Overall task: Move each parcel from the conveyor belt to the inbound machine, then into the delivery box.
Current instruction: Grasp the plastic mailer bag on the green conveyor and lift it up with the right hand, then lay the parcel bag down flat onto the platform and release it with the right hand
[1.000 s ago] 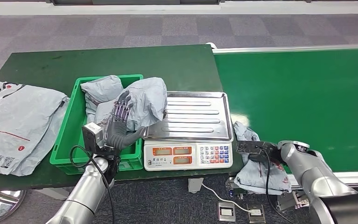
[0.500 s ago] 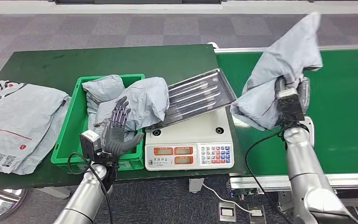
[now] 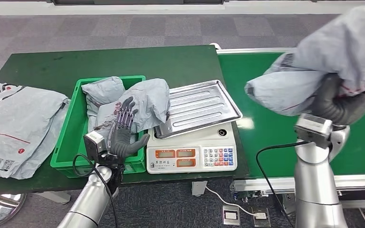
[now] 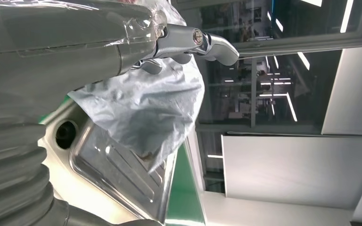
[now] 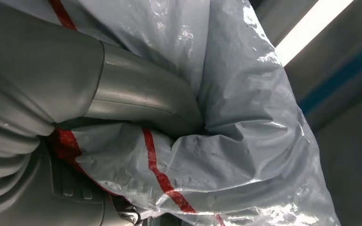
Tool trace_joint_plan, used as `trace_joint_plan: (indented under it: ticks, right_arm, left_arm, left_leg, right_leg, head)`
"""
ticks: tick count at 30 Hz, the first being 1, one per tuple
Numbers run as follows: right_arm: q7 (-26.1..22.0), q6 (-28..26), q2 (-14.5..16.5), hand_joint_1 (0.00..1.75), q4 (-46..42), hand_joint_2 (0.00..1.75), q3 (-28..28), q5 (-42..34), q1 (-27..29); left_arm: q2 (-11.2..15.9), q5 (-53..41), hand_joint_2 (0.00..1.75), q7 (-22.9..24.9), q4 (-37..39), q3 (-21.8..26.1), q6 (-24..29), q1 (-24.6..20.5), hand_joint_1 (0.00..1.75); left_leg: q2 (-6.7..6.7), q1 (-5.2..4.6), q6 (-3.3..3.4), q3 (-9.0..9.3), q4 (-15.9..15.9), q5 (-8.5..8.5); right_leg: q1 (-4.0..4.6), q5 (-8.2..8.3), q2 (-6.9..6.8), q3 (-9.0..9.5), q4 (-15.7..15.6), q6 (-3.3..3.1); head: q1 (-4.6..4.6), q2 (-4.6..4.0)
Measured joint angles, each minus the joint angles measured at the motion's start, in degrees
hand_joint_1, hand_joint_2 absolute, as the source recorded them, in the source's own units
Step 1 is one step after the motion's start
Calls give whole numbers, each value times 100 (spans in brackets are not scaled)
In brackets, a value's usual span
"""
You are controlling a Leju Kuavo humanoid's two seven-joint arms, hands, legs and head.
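Green tabletop point(image 3: 38, 66) with a weighing scale point(image 3: 192, 152) in the middle: I have the grey parcel point(image 3: 313, 71) bunched in my right hand point(image 3: 337, 102), held in the air above the conveyor belt point(image 3: 266, 123) to the scale's right. It looks soft, light and slippery, so I judge a fistful at mid-bag safest. My left hand point(image 3: 122, 128) is spread, holding nothing, beside the green crate point(image 3: 69, 137) on the scale's other side.

Left hand point(image 3: 122, 133) upright with fingers point(image 3: 123, 113) spread; right hand point(image 3: 340, 102) raised, fingers clenched.
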Motion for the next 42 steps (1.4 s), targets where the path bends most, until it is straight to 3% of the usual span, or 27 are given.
trace_joint_plan:
  ticks: [2,4,6,10,17,18,21,25,30,35,39,42]
  right_arm:
    - [675,1214,7,175,600,175,390,906,-402]
    - [1401,2715,30,175,1723,175,860,1662,-1033]
    - [1800,3765,85,175,3033,175,1329,2046,-1613]
    - [2027,4400,251,175,4816,175,1900,2222,-2194]
    - [2202,5847,507,175,6376,175,2468,2412,-2898]
    - [2146,5924,547,136,6497,175,2522,2394,-2968]
    - [1789,5804,637,5,6692,175,2593,2162,-3037]
    - [1214,5162,734,0,6750,175,2592,1667,-2925]
    - [914,4714,794,0,6746,175,2577,1408,-2819]
    - [176,3410,813,0,6511,175,2312,745,-2588]
    - [24,2797,826,0,6276,175,2003,404,-2429]
    - [15,2637,826,0,6171,175,1841,284,-2346]
  left_arm:
    - [-14,28,175,-1,-25,0,-12,12,0]
    - [-42,43,175,-1,-49,0,-63,20,0]
    - [-90,31,175,0,-44,0,-113,20,0]
    - [-138,-12,175,1,-10,0,-123,27,0]
    - [-151,-73,175,1,97,0,-109,-67,0]
    - [-155,-85,175,1,115,0,-103,-90,0]
    - [-171,-116,175,1,158,0,-95,-133,0]
    - [-200,-107,175,1,177,-6,-87,-137,0]
    - [-217,-59,175,1,177,-8,-86,-137,0]
    - [-244,-19,175,1,177,-15,-81,-137,0]
    - [-259,-15,175,1,177,-20,-79,-143,0]
    - [-261,-4,175,1,177,-20,-79,-161,0]
  left_leg:
    - [23,0,-6,5,-2,-4]
    - [41,5,-5,14,-2,4]
    - [17,9,0,11,-1,27]
    - [-64,10,-3,-11,0,51]
    - [-51,9,-7,-14,0,43]
    - [-49,9,-6,-13,0,42]
    - [-41,9,-6,-10,-1,41]
    - [-27,9,-6,-10,0,42]
    - [-26,9,-6,-11,0,42]
    - [-27,9,-6,-12,0,41]
    - [-26,8,-5,-12,0,40]
    - [-22,8,-5,-11,0,40]
  right_leg:
    - [1,8,25,-4,2,-8]
    - [5,16,39,-5,0,-11]
    - [8,22,14,-4,0,-5]
    - [9,28,-58,-2,3,-2]
    - [6,25,-39,-10,-2,-2]
    - [7,25,-37,-10,-3,-2]
    - [7,25,-34,-11,-4,-2]
    - [8,26,-24,-16,-2,-3]
    - [8,27,-21,-17,-1,-3]
    - [6,26,-19,-18,-2,-3]
    - [6,26,-19,-18,-3,-3]
    - [6,26,-16,-19,-3,-3]
  head:
    - [-1,0]
    - [-2,0]
    - [-1,0]
    - [1,0]
    - [1,0]
    - [1,0]
    - [1,0]
    - [-1,0]
    - [0,0]
    - [0,0]
    - [-1,0]
    - [-1,0]
